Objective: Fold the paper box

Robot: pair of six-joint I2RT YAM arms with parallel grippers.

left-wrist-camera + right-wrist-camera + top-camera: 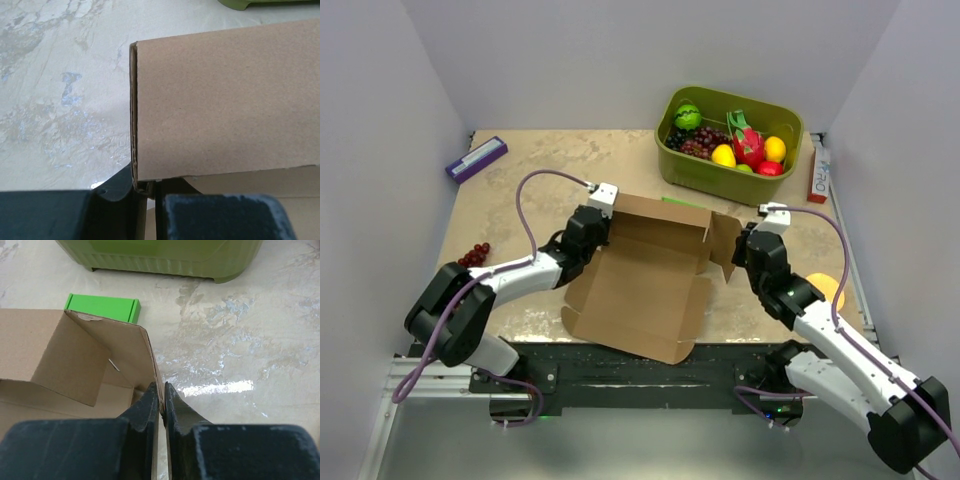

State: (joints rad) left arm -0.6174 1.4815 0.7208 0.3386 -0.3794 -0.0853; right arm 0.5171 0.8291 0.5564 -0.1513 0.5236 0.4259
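Observation:
The paper box [645, 275] is a plain brown cardboard sheet, partly folded, in the middle of the table; its back wall and right side flap stand up and its lid lies flat toward me. My left gripper [592, 232] is shut on the left end of the box's back wall, whose upright panel [225, 100] fills the left wrist view with the fingers [120, 195] pinching its lower corner. My right gripper [748, 250] is shut on the box's right side wall [145, 355]; its fingertips [150, 400] clamp the cardboard edge.
An olive-green bin [728, 145] of fruit stands at the back right. A small flat green box [102, 307] lies behind the paper box. A purple box [476, 158] sits at the back left, grapes [473, 254] at the left, an orange [825, 288] at the right.

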